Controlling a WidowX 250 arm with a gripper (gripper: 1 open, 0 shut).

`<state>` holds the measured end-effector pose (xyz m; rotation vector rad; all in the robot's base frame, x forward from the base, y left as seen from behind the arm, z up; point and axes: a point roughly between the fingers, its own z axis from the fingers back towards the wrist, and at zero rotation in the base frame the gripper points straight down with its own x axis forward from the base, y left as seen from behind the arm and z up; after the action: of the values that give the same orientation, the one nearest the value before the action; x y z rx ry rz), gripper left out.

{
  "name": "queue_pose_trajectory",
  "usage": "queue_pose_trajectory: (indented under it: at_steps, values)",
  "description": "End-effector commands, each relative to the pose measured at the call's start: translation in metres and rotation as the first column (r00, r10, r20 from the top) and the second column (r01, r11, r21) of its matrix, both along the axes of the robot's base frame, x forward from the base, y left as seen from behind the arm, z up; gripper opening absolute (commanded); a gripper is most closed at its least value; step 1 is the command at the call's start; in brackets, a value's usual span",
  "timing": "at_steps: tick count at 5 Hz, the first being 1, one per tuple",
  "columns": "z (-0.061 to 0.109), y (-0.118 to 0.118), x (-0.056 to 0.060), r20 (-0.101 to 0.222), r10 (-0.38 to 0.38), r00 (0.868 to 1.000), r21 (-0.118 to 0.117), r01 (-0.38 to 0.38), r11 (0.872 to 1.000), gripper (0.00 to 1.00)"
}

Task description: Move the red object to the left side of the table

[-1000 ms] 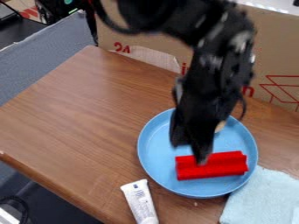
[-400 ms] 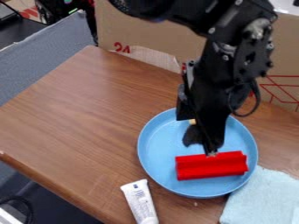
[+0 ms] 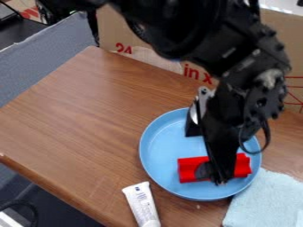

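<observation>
One view only, and it looks down at an angle from high off a corner of the table (image 3: 83,106), close enough that the arm (image 3: 201,35) fills the upper middle of the shot. It faces across the wood toward the box (image 3: 154,49) behind the arm. The gripper (image 3: 221,170) sits right of centre, low in frame, over the plate (image 3: 160,151). Left of the gripper runs most of the bare tabletop; below it the tube (image 3: 141,204); to its right a cloth (image 3: 267,206), cut by the edge.
</observation>
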<state>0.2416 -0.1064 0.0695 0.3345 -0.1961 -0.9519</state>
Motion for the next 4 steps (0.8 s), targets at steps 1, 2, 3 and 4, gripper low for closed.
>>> queue_pose_trajectory:
  at_steps: [1, 2, 3, 4]
  values:
    - [0.023, 0.009, 0.014, 0.034, 0.000, 0.999, -0.031, 0.001, 1.000, 1.00]
    - [0.035, 0.015, 0.018, 0.039, -0.007, 0.999, -0.029, 0.008, 1.000, 1.00]
    - [0.035, 0.014, 0.017, 0.036, -0.006, 0.999, -0.031, 0.007, 0.999, 1.00]
    - [0.027, 0.012, 0.018, 0.027, -0.010, 1.000, -0.036, 0.011, 0.999, 1.00]
